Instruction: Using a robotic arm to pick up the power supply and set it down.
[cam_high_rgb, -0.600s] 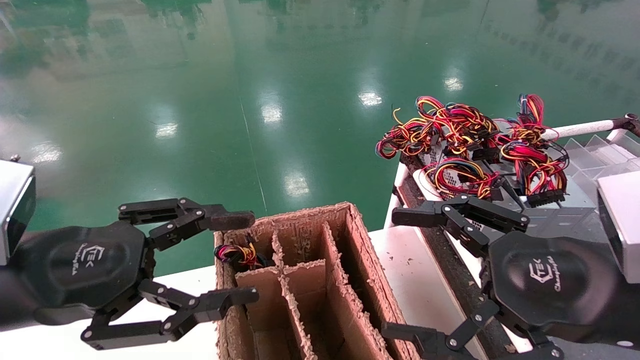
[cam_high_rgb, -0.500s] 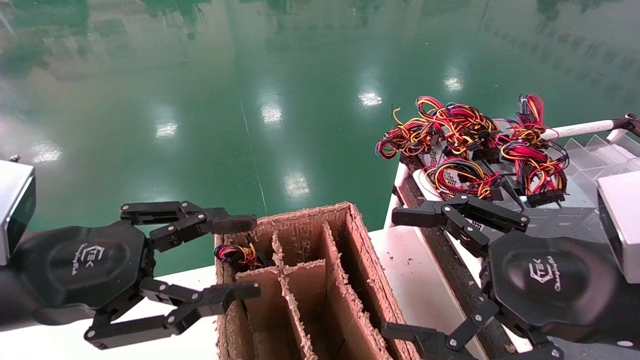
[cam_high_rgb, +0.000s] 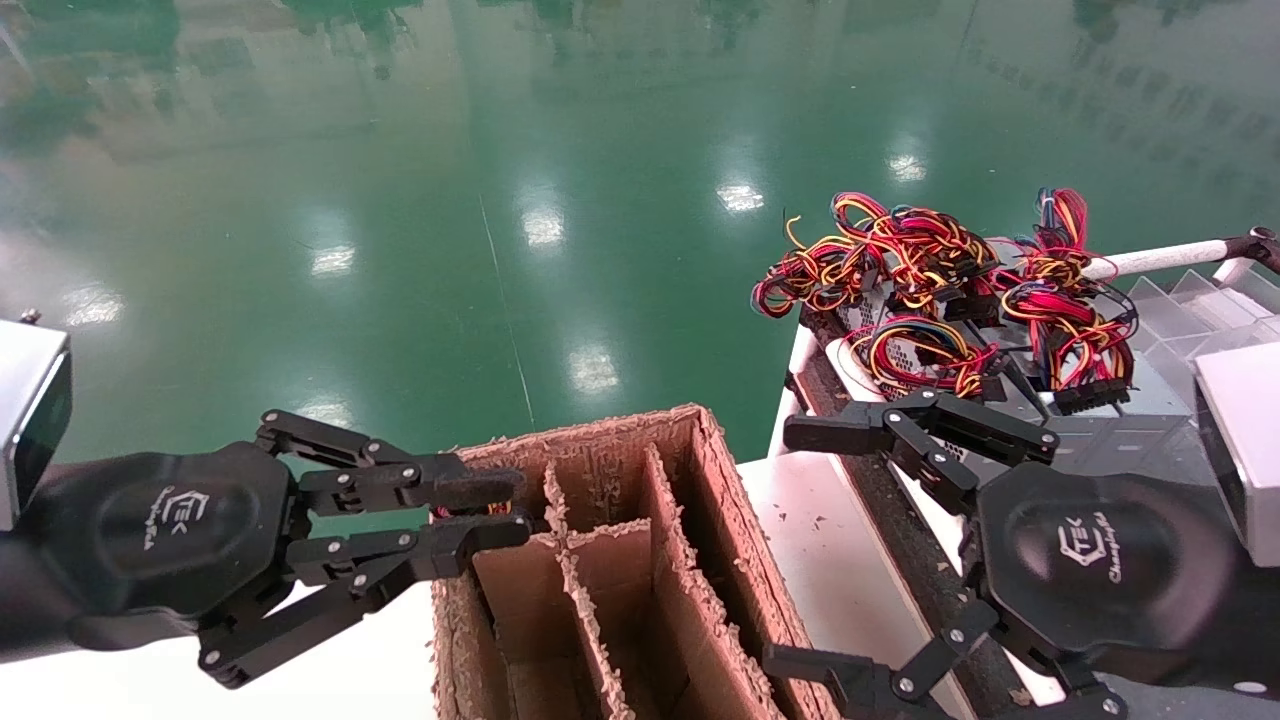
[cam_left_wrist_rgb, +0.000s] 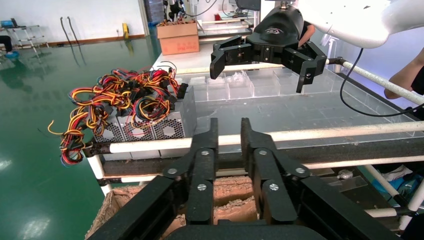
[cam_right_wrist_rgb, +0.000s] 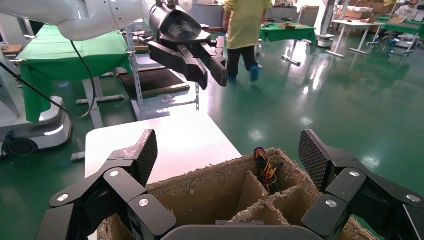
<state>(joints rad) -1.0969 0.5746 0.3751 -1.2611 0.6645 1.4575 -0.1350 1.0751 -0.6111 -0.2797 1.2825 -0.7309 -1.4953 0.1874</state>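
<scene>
Several silver-grey power supplies (cam_high_rgb: 905, 352) with perforated vents (cam_left_wrist_rgb: 167, 127) sit on a rack at the right under tangled red, yellow and black wires (cam_high_rgb: 925, 255). Another wire bunch (cam_right_wrist_rgb: 267, 170) sticks up in a far compartment of the brown cardboard box (cam_high_rgb: 620, 560). My left gripper (cam_high_rgb: 497, 510) hovers at that box's far left corner, its fingers almost together with a narrow gap and nothing between them (cam_left_wrist_rgb: 229, 125). My right gripper (cam_high_rgb: 800, 545) is wide open beside the box's right wall, short of the rack, and is empty (cam_right_wrist_rgb: 230, 150).
The box stands on a white table (cam_high_rgb: 830, 540). A white pipe rail (cam_high_rgb: 1160, 258) and clear plastic dividers (cam_high_rgb: 1190, 300) lie behind the power supplies. Green floor (cam_high_rgb: 500, 200) stretches beyond. A person (cam_right_wrist_rgb: 245, 30) walks far off.
My left gripper's fingers have closed from partly open to nearly touching and now hide the wires in the box in the head view. The right gripper has not moved.
</scene>
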